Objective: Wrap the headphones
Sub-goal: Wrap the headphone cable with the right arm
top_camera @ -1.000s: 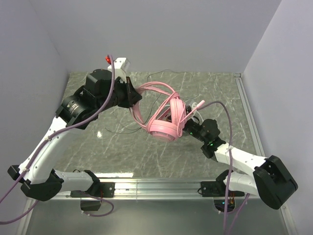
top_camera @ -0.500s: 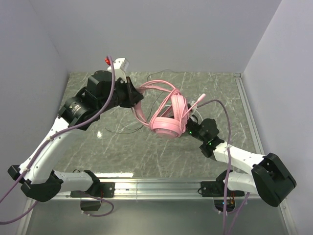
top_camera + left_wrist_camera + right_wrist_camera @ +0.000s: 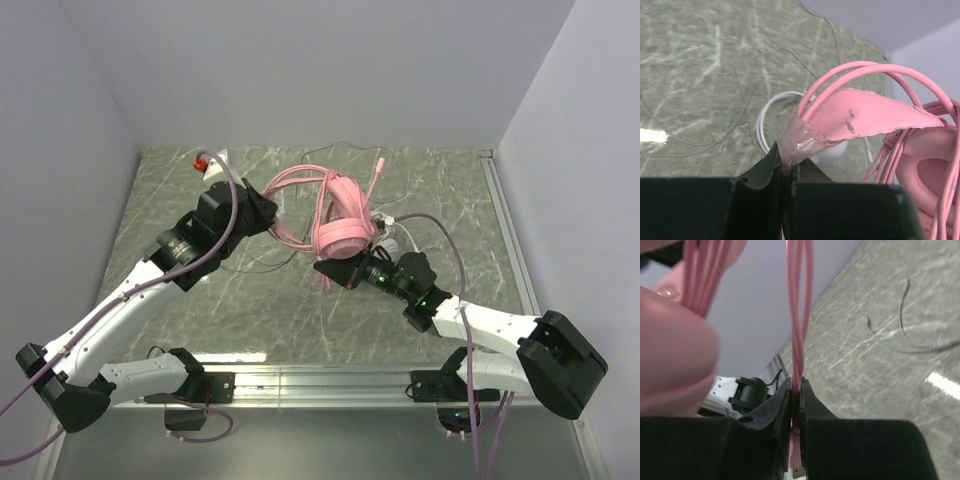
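Note:
The pink headphones (image 3: 340, 218) hang above the middle of the table, with their pink cable (image 3: 300, 182) looped round the band. My left gripper (image 3: 266, 206) is shut on the worn end of the pink headband (image 3: 865, 112), which is pinched between the jaws of my left gripper (image 3: 786, 161). A pink ear cup (image 3: 935, 175) hangs to the right. My right gripper (image 3: 335, 273) is shut on strands of the pink cable (image 3: 799, 315), which run straight up from my right gripper (image 3: 796, 386). The white headphones (image 3: 762, 125) lie on the table underneath, mostly hidden.
A thin dark cable (image 3: 250, 262) trails over the marble tabletop (image 3: 180, 300) at the left and shows again as the dark cable (image 3: 910, 335). Grey walls close in the left, back and right. A metal rail (image 3: 320, 380) runs along the near edge.
The right gripper has closed on the pink cable and moved left, towards the near side. The left arm has dropped lower. The headphones have swung towards the back, and the plug end now points up.

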Motion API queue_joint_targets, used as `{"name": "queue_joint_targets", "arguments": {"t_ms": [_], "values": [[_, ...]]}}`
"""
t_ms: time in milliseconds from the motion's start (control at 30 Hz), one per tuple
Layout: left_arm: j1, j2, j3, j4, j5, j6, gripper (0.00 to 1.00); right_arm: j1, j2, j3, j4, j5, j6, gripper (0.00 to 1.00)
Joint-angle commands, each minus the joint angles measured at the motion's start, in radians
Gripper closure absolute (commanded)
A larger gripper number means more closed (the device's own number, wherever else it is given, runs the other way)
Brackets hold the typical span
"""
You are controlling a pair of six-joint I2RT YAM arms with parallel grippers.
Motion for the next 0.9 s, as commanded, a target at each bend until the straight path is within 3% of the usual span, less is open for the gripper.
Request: {"name": "queue_joint_targets", "arguments": {"t_ms": [0,233,367,667,867], "values": [[0.004,-0.077,-0.056,0.287,-0.233,-0.195,1.00,0.029,0.019,-0.004,-0.049,0.014,0.172,1.00],[0.007,-0.027,-0.084,0.203,-0.487,-0.434,1.00,0.051,0.122,0.010,-0.029,-0.028,0.341,1.00],[0.013,0.007,-0.126,0.175,-0.561,-0.548,1.00,0.063,0.136,0.065,-0.156,-0.020,0.365,1.00],[0.106,0.041,-0.347,0.325,-0.550,-0.652,1.00,0.077,0.146,0.151,-0.361,0.037,0.371,1.00],[0.110,0.030,-0.475,0.368,-0.676,-0.766,1.00,0.077,0.280,0.300,-0.479,0.054,0.355,1.00]]}}
